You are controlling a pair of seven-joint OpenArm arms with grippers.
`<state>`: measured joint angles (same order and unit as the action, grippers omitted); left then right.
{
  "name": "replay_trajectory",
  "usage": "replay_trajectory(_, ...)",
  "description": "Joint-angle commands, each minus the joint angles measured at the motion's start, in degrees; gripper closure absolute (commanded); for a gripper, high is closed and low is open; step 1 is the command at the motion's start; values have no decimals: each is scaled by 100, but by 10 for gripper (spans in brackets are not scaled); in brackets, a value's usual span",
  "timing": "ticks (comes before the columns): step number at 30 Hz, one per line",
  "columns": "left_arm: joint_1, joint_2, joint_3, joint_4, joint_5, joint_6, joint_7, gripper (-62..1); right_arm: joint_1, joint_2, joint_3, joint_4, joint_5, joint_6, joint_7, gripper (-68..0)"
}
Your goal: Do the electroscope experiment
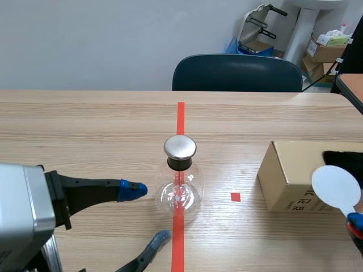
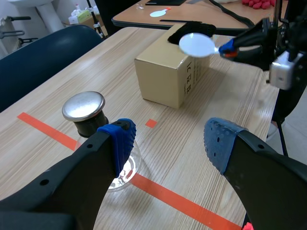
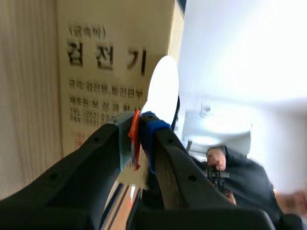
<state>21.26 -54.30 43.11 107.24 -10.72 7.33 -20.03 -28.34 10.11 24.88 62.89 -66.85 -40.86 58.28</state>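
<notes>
The glass electroscope [image 1: 180, 181] stands centre frame on the red line of the tabletop [image 1: 85, 124]. The left gripper [image 1: 146, 214], lower left, gapes empty beside it. The right gripper [image 1: 354, 221], lower right, clamps the white disc paddle [image 1: 336, 188] by its handle, in front of a cardboard box [image 1: 286, 175].

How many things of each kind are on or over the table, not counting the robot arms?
Glass electroscope flask: 1
Cardboard box: 1
White round paddle, in the right gripper: 1
Black fuzzy thing on the box top: 1
Total: 4
</notes>
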Motion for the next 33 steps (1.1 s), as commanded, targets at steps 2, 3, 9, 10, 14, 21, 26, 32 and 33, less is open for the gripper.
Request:
replay_trajectory(2, -17, 28, -7, 61, -15, 4, -96, -341, -26, 66, 22, 26, 114, 17, -789, -17)
replay_trajectory(3, -17, 28, -7, 61, -15, 4, -94, -341, -28, 66, 24, 26, 114, 17, -1239, -17)
replay_trajectory(9, -17, 28, -7, 61, -15, 4, -94, -341, -4, 83, 24, 26, 48, 17, -1919, -17)
replay_trajectory(10, -15, 28, -7, 61, -15, 4, -92, -341, -4, 85, 24, 26, 33, 17, -1515, -17)
replay_trajectory(14, -15, 28, -7, 61, -15, 4, -92, -341, -7, 79, 20, 26, 37, 17, -345, -17)
replay_trajectory(21, -15, 28, -7, 61, -15, 4, -94, -341, -20, 68, 24, 26, 42, 17, -2415, -17)
replay_trajectory(26, -15, 28, -7, 61, -15, 4, -94, -341, -9, 72, 24, 26, -48, 17, -1370, -17)
replay_trajectory(32, -15, 28, -7, 61, -15, 4, -92, -341, -22, 66, 24, 26, -42, 17, -560, -17)
replay_trajectory(33, -15, 28, -7, 61, -15, 4, -92, -341, -24, 66, 24, 26, -42, 17, -918, -17)
